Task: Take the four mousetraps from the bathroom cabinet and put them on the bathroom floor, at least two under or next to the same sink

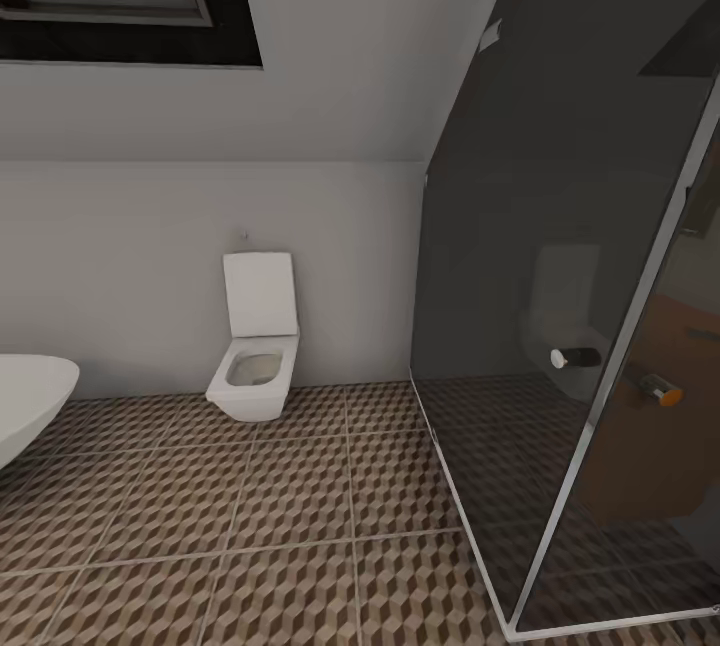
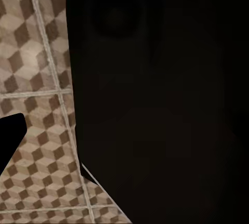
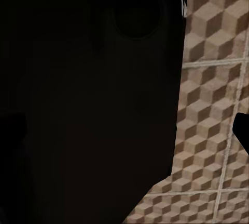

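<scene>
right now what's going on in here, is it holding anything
Nothing is being handled that I can see. The head view looks across the bathroom floor at a white toilet against the wall, with a dark glass shower on the right and a white basin edge at left. Both wrist views are mostly blocked by dark shapes above the tiles.

Bathroom floor (image 1: 260, 526): a wide stretch of cube-patterned tile is left unoccupied across the middle of the head view. Toilet (image 1: 256, 351): mounted against the far wall, lid raised, bounding the open stretch at the back. White basin rim (image 1: 30, 401): projected in from the left edge above the tiles. Glass shower enclosure (image 1: 540, 326): the right side is closed off by its dark panes and metal frame (image 1: 610, 396). Sloped ceiling (image 1: 370, 46): headroom is lowered over the toilet.
</scene>
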